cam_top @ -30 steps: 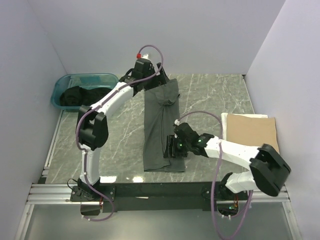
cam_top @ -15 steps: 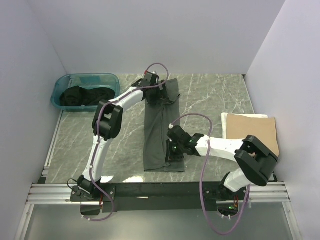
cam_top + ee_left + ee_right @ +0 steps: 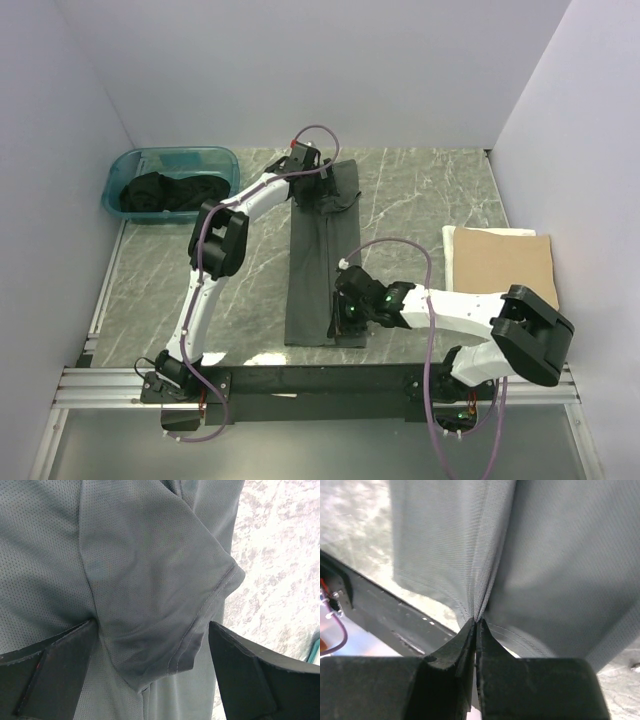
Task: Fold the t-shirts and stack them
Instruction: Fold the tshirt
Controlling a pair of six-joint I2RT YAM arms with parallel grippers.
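Teal tub [image 3: 128, 165] sits at the far left of the surface [image 3: 420, 200], with black t-shirts [image 3: 160, 192] heaped inside. The left arm is stretched far forward, elbow raised, wrist bent down over the far end of the dark grey-olive t-shirt [image 3: 318, 260]. Left gripper [image 3: 152, 624]: jaws wide, one finger on each side of a short sleeve [image 3: 165, 580], not closed on it. The shirt lies mid-surface as a long narrow strip folded lengthwise, running from far to near. The right arm reaches in low from the right, forearm almost level, wrist over the strip's near end. Right gripper [image 3: 476, 622]: jaws pressed tight together, pinching a ridge of the shirt's cloth near the hem. Tan board lies flat at the right edge, well apart from the grey t-shirt.
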